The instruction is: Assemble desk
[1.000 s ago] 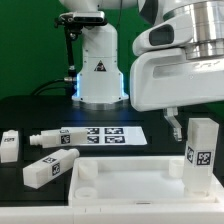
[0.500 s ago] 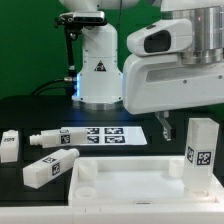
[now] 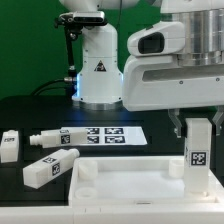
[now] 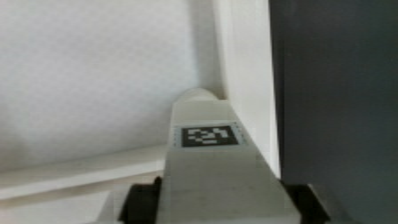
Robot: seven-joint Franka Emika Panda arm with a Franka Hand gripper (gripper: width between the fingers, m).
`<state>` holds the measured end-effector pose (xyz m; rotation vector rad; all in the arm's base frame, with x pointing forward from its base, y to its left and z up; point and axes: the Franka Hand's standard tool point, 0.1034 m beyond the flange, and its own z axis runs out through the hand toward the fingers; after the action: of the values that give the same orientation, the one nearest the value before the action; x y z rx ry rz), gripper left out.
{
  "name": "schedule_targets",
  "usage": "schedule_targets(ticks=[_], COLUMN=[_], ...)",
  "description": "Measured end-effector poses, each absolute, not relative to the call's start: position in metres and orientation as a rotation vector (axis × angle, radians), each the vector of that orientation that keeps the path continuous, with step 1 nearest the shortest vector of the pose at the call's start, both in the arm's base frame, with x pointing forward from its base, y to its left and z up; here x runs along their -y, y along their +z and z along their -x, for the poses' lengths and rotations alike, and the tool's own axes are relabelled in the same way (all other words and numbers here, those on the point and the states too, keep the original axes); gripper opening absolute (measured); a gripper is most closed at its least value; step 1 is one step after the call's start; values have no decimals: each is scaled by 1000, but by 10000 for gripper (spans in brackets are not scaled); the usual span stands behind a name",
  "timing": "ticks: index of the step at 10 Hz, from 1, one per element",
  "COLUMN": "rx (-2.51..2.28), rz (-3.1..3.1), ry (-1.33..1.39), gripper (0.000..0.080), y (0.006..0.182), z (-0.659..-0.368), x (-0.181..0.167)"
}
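Observation:
The white desk top [image 3: 120, 166] lies at the front of the black table. A white square leg [image 3: 198, 152] with a marker tag stands upright in its corner at the exterior view's right. My gripper [image 3: 197, 126] is above it, with one finger on each side of the leg's upper end, shut on it. In the wrist view the leg [image 4: 221, 150] fills the gap between the two dark pads [image 4: 150, 200] of my gripper [image 4: 222, 206], and the desk top's floor [image 4: 89, 90] and rim [image 4: 238, 60] lie below.
Three loose white legs lie on the table at the exterior view's left: one [image 3: 52, 138] by the marker board [image 3: 105, 133], one [image 3: 50, 168] by the desk top, one [image 3: 8, 145] at the edge. The robot base [image 3: 98, 70] stands behind.
The gripper moved toward the exterior view's left until it was over the upright leg, then its fingers closed in on the leg's top. The leg shifted only slightly.

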<state>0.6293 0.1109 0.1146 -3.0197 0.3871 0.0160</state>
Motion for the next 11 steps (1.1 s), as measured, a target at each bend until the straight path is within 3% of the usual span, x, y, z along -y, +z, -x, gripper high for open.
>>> schedule_targets(ticks=[4, 11], rx=[-1426, -1848], rz=[2686, 2300], ry=[-24, 43], gripper=[285, 285], y=[115, 113], z=[-625, -632], x=[-121, -116])
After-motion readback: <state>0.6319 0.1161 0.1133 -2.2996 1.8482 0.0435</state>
